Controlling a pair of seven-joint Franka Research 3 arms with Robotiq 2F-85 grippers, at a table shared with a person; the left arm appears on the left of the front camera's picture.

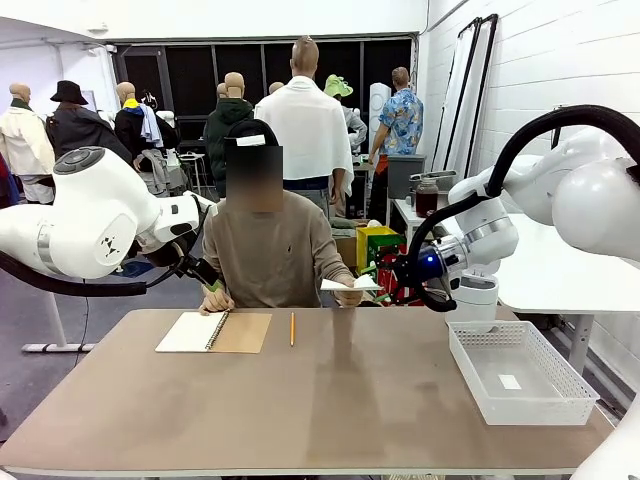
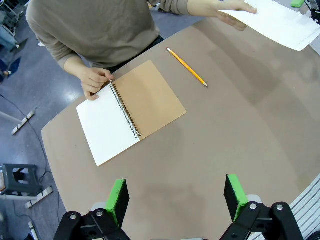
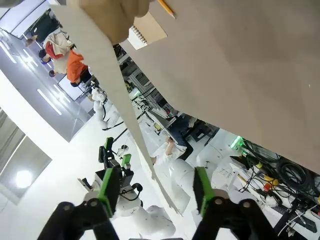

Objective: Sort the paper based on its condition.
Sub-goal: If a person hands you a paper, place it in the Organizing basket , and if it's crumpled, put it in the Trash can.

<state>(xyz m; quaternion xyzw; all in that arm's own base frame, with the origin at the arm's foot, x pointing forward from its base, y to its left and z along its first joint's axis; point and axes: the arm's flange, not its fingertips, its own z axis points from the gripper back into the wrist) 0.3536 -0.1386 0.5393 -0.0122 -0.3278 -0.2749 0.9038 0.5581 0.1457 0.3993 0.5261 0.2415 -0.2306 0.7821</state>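
Person's hand [image 1: 350, 297] holds the paper sheet [image 2: 280, 22] out past the table's [image 1: 350, 400] far edge, long axis running toward the right gripper [image 3: 156, 192]. Its free end sits btwn the parted fingers, not yet pinched. Left gripper [image 2: 177, 197], also spread w/ nothing in it, hangs well apart at the left side.

- Paper [image 3: 115, 90] between the right fingers [image 3: 111, 192]: thin, matt white, ragged along one edge.
- Table [image 2: 225, 140] beyond the left fingers [image 2: 118, 197]: smooth, matt brown.
- Notebook [image 2: 147, 97] cover: matt brown cardboard, metal wire spiral.
- Basket [image 1: 535, 408]: white plastic lattice.
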